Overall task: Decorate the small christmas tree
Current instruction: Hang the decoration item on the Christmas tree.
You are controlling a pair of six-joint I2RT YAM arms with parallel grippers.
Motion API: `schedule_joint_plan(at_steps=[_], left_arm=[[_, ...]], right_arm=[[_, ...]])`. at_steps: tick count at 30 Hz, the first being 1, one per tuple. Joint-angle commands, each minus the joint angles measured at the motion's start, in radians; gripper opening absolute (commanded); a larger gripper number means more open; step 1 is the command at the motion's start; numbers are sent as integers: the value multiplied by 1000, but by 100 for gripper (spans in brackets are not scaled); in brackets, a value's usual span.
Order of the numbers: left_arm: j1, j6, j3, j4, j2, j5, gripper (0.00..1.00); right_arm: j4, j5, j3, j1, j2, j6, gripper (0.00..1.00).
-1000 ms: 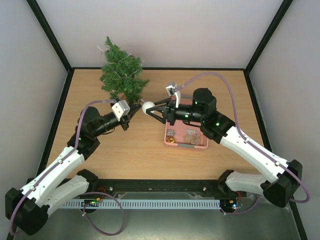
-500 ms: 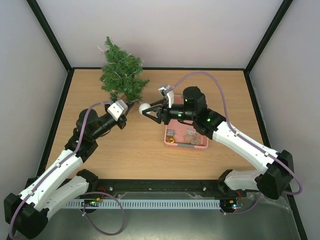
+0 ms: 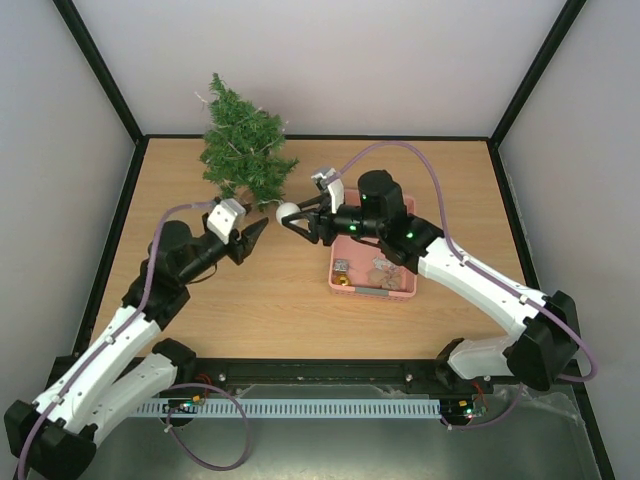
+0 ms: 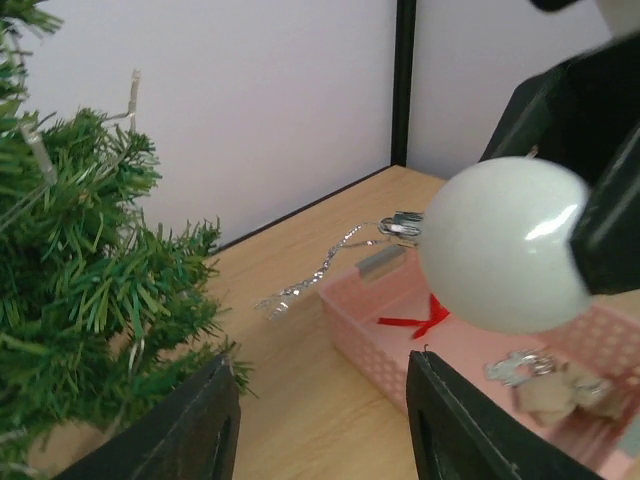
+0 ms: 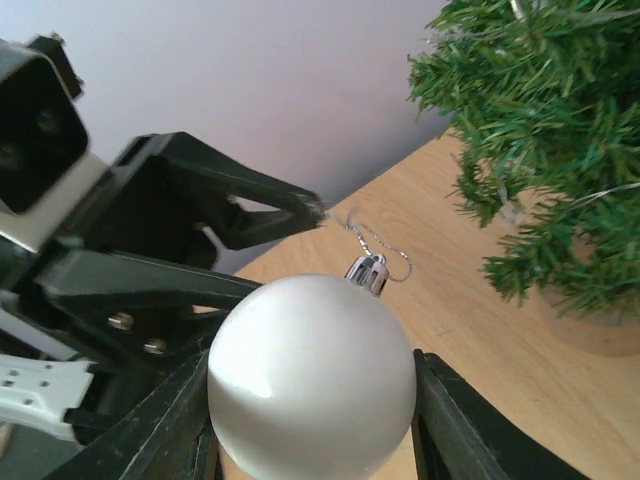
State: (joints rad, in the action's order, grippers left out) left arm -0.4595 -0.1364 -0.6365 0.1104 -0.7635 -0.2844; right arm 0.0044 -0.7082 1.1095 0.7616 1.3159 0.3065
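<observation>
The small christmas tree stands at the back left of the table, bare of ornaments on the side that shows; its branches fill the left of the left wrist view and the top right of the right wrist view. My right gripper is shut on a white bauble, held just right of the tree's lowest branches. The bauble has a silver cap and a thin silver hanging loop that dangles free. My left gripper is open and empty just left of the bauble, its fingers well apart.
A pink plastic basket with a few more ornaments and a red ribbon sits under my right forearm, right of centre. Its near wall shows in the left wrist view. Enclosure walls rise close behind the tree.
My right arm has carried the bauble leftward, closer to the tree. My left gripper has opened, and its arm has drawn back slightly toward the near left.
</observation>
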Motion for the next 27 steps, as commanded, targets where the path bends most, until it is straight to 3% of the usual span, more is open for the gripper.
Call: schedule_joint_plan(at_steps=[1, 7, 10, 17, 22, 27], left_arm=[[19, 302, -24, -47, 70, -19, 49], [59, 703, -133, -133, -10, -95, 53], [101, 910, -171, -116, -70, -226, 53], [128, 1436, -71, 236, -120, -423, 61], [126, 1781, 43, 511, -84, -366, 66], [113, 1930, 76, 538, -67, -296, 70]], right_arm=[[-46, 96, 56, 6, -18, -123, 42], [-120, 164, 87, 6, -27, -226, 42], [-121, 180, 78, 6, -49, -277, 42], [-114, 237, 78, 8, -93, -340, 42], [-93, 230, 76, 18, -99, -341, 42], [-61, 232, 80, 44, -82, -334, 42]])
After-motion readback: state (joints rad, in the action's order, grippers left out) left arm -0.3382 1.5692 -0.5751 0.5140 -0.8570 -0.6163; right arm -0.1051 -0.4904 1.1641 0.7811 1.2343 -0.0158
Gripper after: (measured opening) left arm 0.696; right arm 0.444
